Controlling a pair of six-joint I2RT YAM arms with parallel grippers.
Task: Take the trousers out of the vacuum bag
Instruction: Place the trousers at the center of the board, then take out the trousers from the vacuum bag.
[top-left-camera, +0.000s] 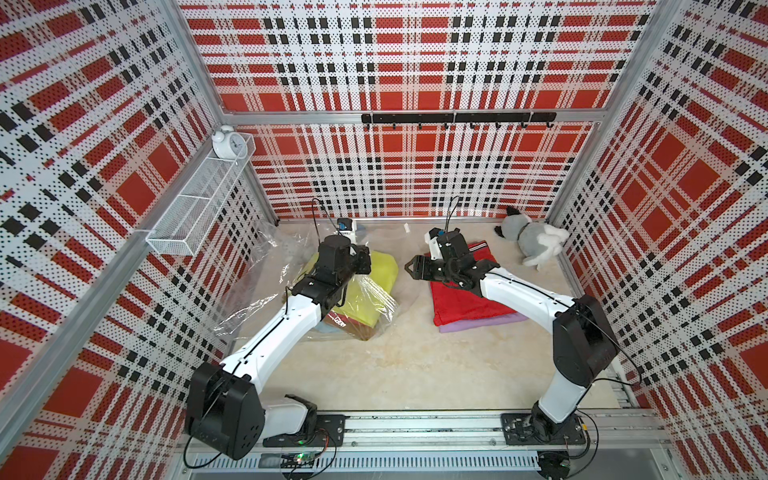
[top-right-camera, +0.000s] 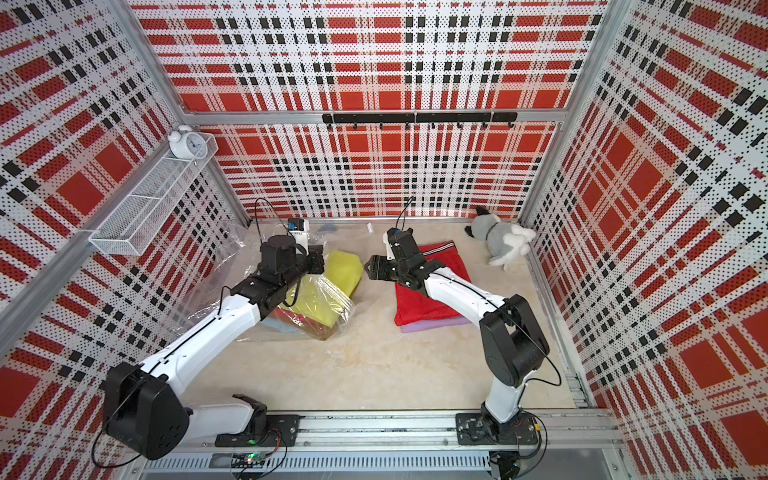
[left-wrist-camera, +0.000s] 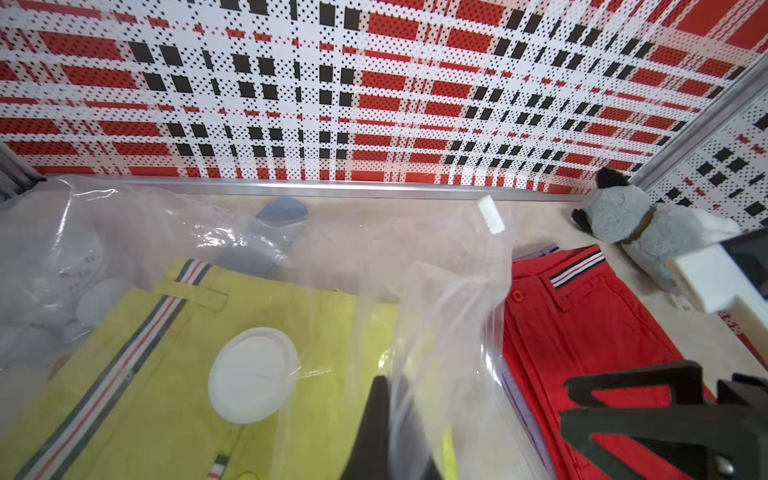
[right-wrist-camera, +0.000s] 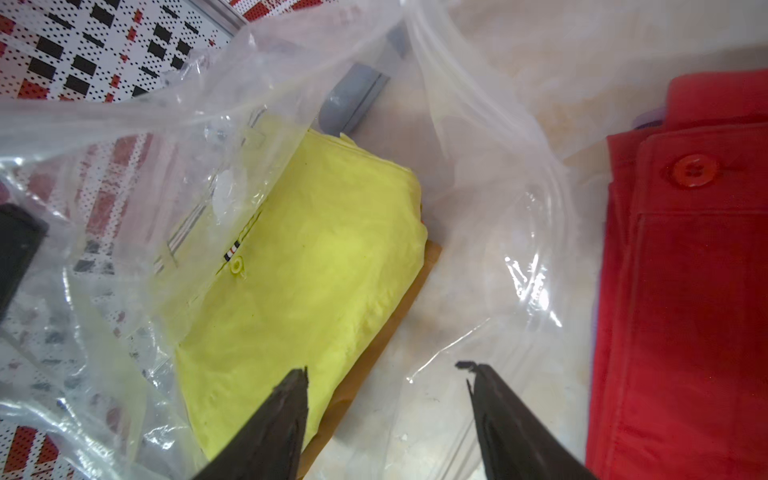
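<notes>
– While the left gripper is pressed together on the upper film of the vacuum bag, how does the right gripper stand?

– Its jaws are spread and empty, just outside the bag's lifted mouth, with the tips pointed toward the table's left edge.

– Which way do the trousers lie from it?

– Straight ahead. The yellow-green trousers sit in the open mouth, partly under the film, near the tips but not touching them. They rest on a mustard brown pair. In both top views the fold's long axis runs from the far edge toward the near edge, across the gripper's line of reach.

– Which arm is nearer?

– The left gripper is over the bag, close to the round white valve cap, but it is occupied with the film. The right gripper is free and faces the opening, so the pull probably falls to it.

– What lies outside the bag?

– Beneath the right arm, toward the right edge of the table, red trousers lie on a lilac pair, apart from the bag. A plush toy occupies the far right corner.
</notes>
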